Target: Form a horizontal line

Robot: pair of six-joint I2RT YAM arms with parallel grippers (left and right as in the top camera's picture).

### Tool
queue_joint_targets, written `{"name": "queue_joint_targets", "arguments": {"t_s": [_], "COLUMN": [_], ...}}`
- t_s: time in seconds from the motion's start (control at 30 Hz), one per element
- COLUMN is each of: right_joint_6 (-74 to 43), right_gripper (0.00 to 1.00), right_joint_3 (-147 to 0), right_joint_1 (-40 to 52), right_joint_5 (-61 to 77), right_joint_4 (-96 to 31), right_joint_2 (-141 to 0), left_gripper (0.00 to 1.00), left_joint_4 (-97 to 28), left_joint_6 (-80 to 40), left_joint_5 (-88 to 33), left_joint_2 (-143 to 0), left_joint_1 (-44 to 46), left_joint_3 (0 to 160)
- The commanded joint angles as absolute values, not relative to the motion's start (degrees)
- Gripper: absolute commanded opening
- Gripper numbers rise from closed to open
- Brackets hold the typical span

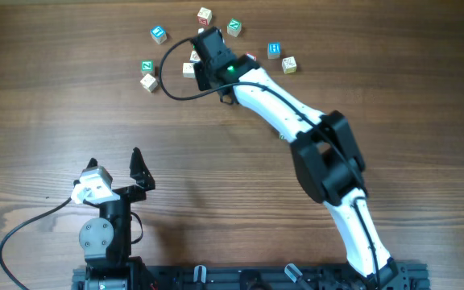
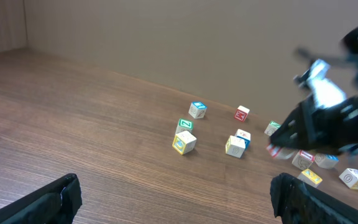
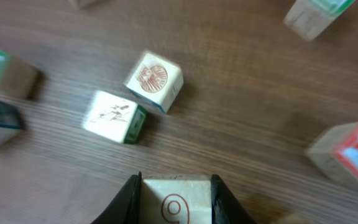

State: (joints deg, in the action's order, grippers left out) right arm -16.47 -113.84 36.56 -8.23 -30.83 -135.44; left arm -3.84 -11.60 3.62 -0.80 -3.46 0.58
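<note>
No straight row of cubes shows in any view; the small wooden letter cubes lie scattered at the far side of the table. My right gripper [image 1: 204, 58] [image 3: 175, 186] is lifted above them, shut on a pale cube with a red numeral [image 3: 178, 205]. Just beyond it lie a pale cube with a red drawing [image 3: 155, 81] and a pale cube with a green side [image 3: 115, 117]. My left gripper [image 1: 113, 165] [image 2: 179, 205] is open and empty near the front left, far from the cubes.
Loose cubes ring the right gripper: blue-faced ones [image 1: 159, 34] [image 1: 274, 50], green-faced ones [image 1: 234, 27] [image 1: 147, 66], a pale one [image 1: 148, 81] and a yellowish one [image 1: 289, 64]. A black cable [image 1: 167, 76] loops beside the right gripper.
</note>
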Motion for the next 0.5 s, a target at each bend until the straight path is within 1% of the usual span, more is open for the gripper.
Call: {"name": "queue_joint_targets", "arguments": {"t_s": [0.0, 0.13, 0.23, 0.33, 0.4, 0.47], "right_joint_6": [-16.5, -16.7, -16.7, -17.2, -20.5, -21.7], "right_gripper": [0.18, 0.18, 0.17, 0.18, 0.20, 0.20], "right_joint_3": [-114.0, -114.0, -113.5, -109.1, -105.8, -103.0], "right_joint_1": [36.3, 36.3, 36.3, 36.4, 36.4, 36.4], "right_joint_5": [-9.0, -8.8, -0.8, 7.0, 7.6, 7.7], "right_joint_4": [-37.4, -52.3, -60.3, -61.4, -60.9, -59.9], "right_joint_2": [-127.0, -123.1, -123.4, -123.4, -123.4, -123.4], "left_gripper": [1.00, 1.00, 1.00, 1.00, 1.00, 1.00], "left_joint_4": [-3.7, -3.7, -3.7, -3.7, -3.7, -3.7], "left_joint_6": [-10.7, -10.7, -10.7, -10.7, -10.7, -10.7], "left_joint_5": [4.4, 4.4, 4.4, 4.4, 4.4, 4.4], "left_joint_2": [-0.4, -0.4, -0.4, -0.4, -0.4, -0.4], "left_joint_1": [-3.3, -3.3, -3.3, -3.3, -3.3, -3.3], "left_joint_3": [0.3, 0.3, 0.3, 0.3, 0.3, 0.3]}}
